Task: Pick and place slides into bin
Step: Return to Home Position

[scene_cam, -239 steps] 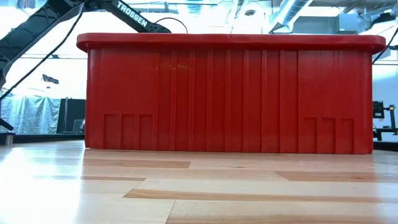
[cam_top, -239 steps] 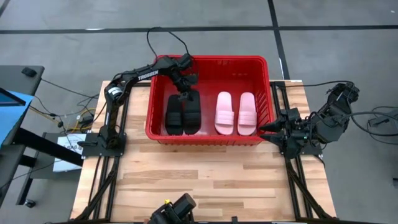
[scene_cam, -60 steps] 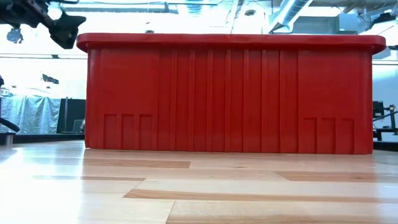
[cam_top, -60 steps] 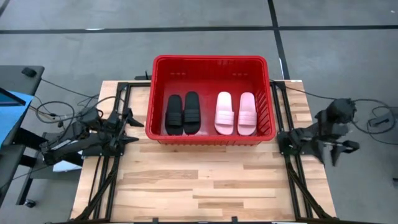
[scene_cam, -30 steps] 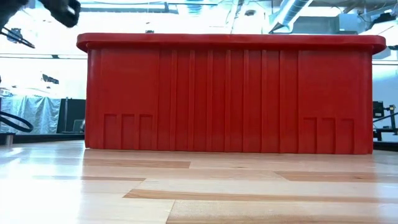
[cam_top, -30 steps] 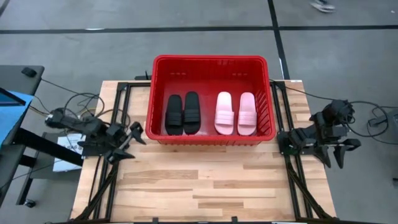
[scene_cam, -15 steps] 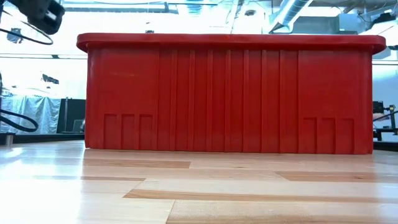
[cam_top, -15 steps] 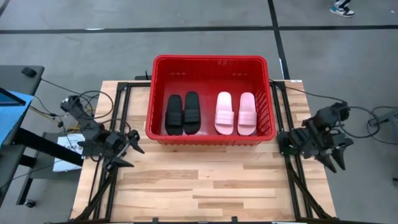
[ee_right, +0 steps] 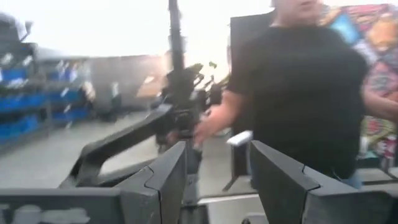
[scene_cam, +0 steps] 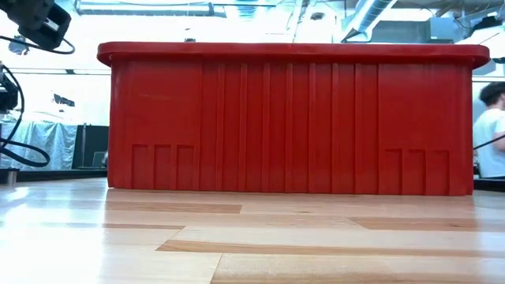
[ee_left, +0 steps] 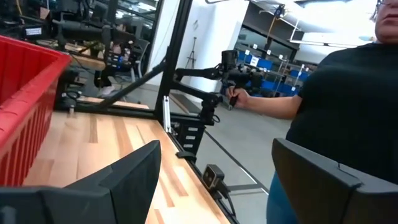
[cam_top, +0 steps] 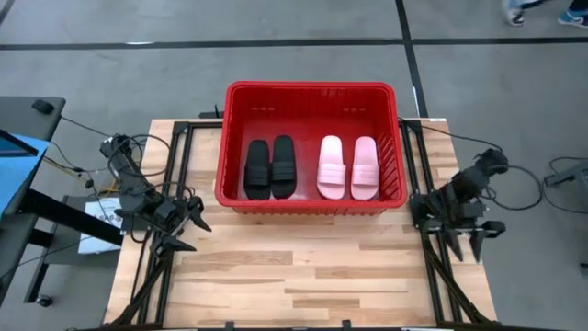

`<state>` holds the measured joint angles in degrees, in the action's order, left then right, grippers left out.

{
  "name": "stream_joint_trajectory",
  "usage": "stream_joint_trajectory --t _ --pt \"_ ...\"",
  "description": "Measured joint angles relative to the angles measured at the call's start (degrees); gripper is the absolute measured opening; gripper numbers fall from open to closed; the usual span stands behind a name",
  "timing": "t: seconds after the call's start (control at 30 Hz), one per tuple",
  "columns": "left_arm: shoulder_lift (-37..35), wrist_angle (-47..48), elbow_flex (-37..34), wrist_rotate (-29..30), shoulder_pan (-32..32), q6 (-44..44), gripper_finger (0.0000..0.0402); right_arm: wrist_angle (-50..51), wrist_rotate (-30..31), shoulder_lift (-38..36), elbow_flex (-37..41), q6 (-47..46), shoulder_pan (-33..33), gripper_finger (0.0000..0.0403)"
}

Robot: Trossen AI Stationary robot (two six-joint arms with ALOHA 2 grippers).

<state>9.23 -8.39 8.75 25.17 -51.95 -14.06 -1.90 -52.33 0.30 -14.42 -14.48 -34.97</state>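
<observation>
Left gripper [cam_top: 189, 227] and right gripper [cam_top: 467, 245] at the table [cam_top: 303, 267] side edges, the right one still moving, fingers apart, empty. Farther back, black slides [cam_top: 270, 167] and pink slides [cam_top: 348, 167] lie flat, sole-down, inside the red bin [cam_top: 312, 86]. Probably light, bendy foam; pinch across the wide strap.

The bin [cam_top: 310, 90] is solid bright red, and in the low view its outer wall shows vertical ribbing. Inside it, two slides are plain black [cam_top: 284, 166] and two are pale pink [cam_top: 331, 167]. The worktop [cam_top: 303, 267] is light wood in staggered planks of tan and honey. The left end effector [ee_left: 216, 149] and right end effector [ee_right: 217, 149] are matte black. The floor [cam_top: 138, 74] is grey, crossed by dark lines.
</observation>
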Motion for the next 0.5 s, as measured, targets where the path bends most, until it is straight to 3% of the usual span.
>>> stream_joint_trajectory --t 0.13,0.27,0.5 --pt "-0.4 0.0 -0.8 0.8 -1.0 -1.8 0.0298 -9.7 12.4 0.0 6.8 -6.4 -2.8 0.0166" --pt "-1.7 0.1 -0.8 -0.3 -2.1 0.0 0.0298 -17.8 19.4 0.0 12.7 -6.6 -6.4 0.0168" --pt "-5.5 3.2 -0.8 -3.8 -3.6 2.5 0.0298 -13.2 27.2 0.0 14.1 -1.7 -13.4 0.0167"
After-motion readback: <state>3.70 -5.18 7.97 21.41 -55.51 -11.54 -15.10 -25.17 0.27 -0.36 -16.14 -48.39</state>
